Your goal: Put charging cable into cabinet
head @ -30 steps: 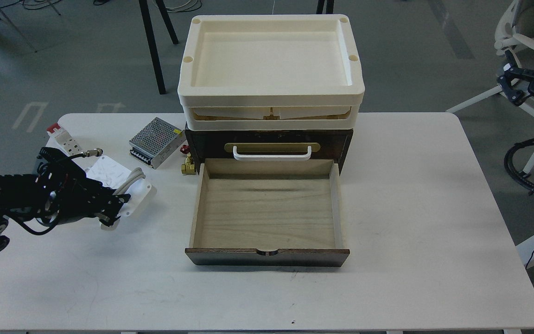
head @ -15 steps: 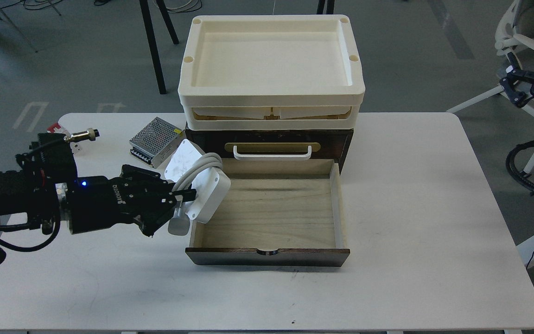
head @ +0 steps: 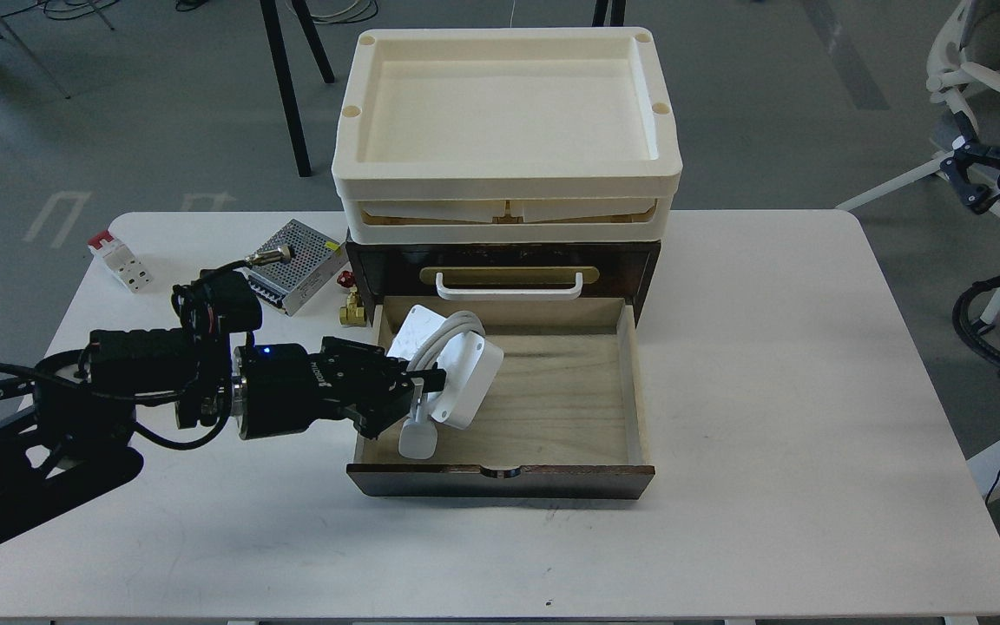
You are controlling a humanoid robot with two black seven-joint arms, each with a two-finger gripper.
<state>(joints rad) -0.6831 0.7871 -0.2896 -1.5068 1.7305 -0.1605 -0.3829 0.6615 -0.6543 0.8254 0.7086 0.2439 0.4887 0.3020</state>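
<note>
The charging cable (head: 457, 369), a white rounded block wrapped in white cord with a small puck hanging below, is tilted above the left part of the open pale wood drawer (head: 552, 399). My left gripper (head: 417, 382) is shut on the cable, reaching in from the left over the drawer's left wall. The cabinet (head: 504, 260) is a dark brown chest at the table's middle back, with a white handle on a brass plate and a cream tray (head: 504, 104) on top. My right gripper (head: 973, 178) is off the table at the far right, its fingers spread.
A silver perforated metal box (head: 292, 265) lies left of the cabinet, with a small brass fitting (head: 351, 308) beside it. A small white block with a red tip (head: 118, 259) lies at the table's far left. A white chair stands at the right.
My left gripper lifted the charging cable from the table's left side and carried it right, to above the open drawer's left part. My right gripper drifted slightly right.
</note>
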